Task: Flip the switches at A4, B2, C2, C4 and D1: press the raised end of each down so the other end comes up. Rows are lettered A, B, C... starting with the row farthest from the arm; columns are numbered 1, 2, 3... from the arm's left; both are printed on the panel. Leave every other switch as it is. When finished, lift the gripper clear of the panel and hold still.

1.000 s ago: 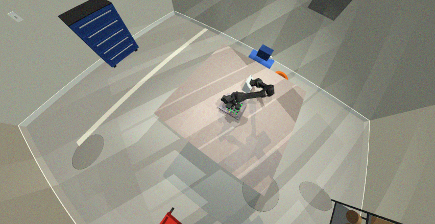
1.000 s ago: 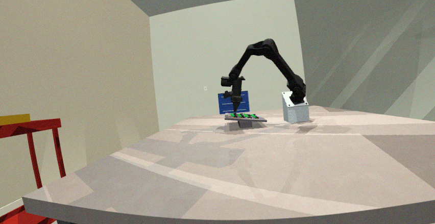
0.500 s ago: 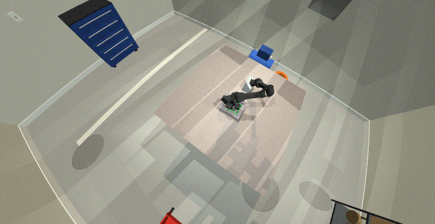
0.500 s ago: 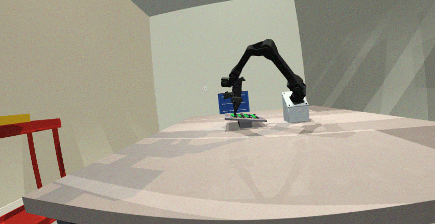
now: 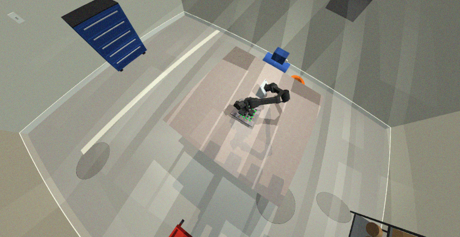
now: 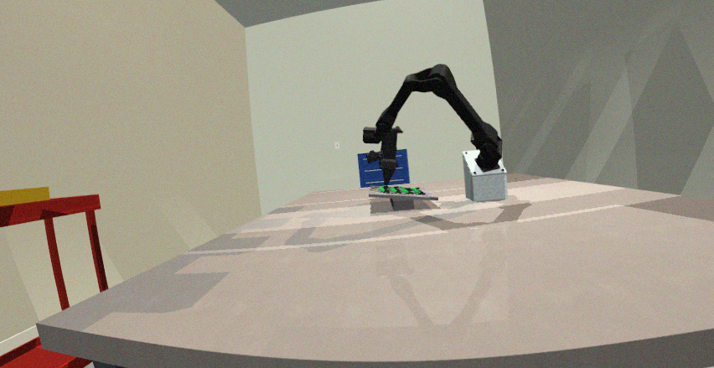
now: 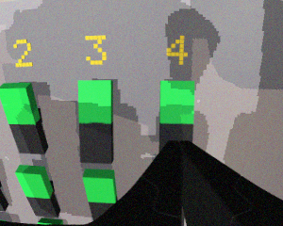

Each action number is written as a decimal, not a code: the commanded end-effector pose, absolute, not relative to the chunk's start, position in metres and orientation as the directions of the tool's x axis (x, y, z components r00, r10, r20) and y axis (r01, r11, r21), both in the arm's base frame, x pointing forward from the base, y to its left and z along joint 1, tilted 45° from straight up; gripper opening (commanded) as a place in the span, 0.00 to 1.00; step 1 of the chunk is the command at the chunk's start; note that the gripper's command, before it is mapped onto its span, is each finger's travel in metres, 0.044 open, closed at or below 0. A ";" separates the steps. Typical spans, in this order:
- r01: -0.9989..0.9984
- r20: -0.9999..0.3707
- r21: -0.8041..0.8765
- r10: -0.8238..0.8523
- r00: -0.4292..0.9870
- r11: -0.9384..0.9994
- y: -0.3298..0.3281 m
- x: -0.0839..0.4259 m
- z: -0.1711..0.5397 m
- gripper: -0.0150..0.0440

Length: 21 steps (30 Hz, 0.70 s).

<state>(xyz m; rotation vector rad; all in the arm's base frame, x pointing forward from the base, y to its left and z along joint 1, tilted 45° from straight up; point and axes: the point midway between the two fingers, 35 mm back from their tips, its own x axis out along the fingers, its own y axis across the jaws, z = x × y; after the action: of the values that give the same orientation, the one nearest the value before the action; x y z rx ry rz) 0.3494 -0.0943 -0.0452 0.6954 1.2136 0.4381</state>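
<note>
The switch panel (image 5: 249, 123) (image 6: 402, 196) (image 7: 127, 61) is grey, with yellow labels and rocker switches, each half green and half black. My gripper (image 6: 386, 184) (image 7: 177, 151) is shut and empty, pointing down at the panel's far part. In the wrist view its tips overlap the black near end of the A4 switch (image 7: 177, 101); I cannot tell whether they touch it. The A3 switch (image 7: 95, 101) and A2 switch (image 7: 20, 104) stand beside it, green ends away from the arm. The B3 switch (image 7: 100, 185) and B2 switch (image 7: 35, 183) show nearer. My fingers hide B4 and other near switches.
The arm's pale base block (image 6: 486, 186) stands on the table (image 6: 564, 275), on the near side of the panel. A blue drawer cabinet (image 5: 106, 35) and a red cart (image 5: 180, 232) stand away from the table.
</note>
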 end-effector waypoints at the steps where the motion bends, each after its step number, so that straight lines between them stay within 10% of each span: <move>1: 0.058 -0.694 0.697 0.651 0.307 0.715 -0.093 0.350 -0.046 0.25; 21: 0.058 -0.694 0.697 0.651 0.307 0.715 -0.091 0.350 -0.048 0.25</move>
<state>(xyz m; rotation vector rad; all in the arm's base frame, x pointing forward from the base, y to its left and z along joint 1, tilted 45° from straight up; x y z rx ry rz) 0.3498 -0.0929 -0.0469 0.6970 1.2135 0.4370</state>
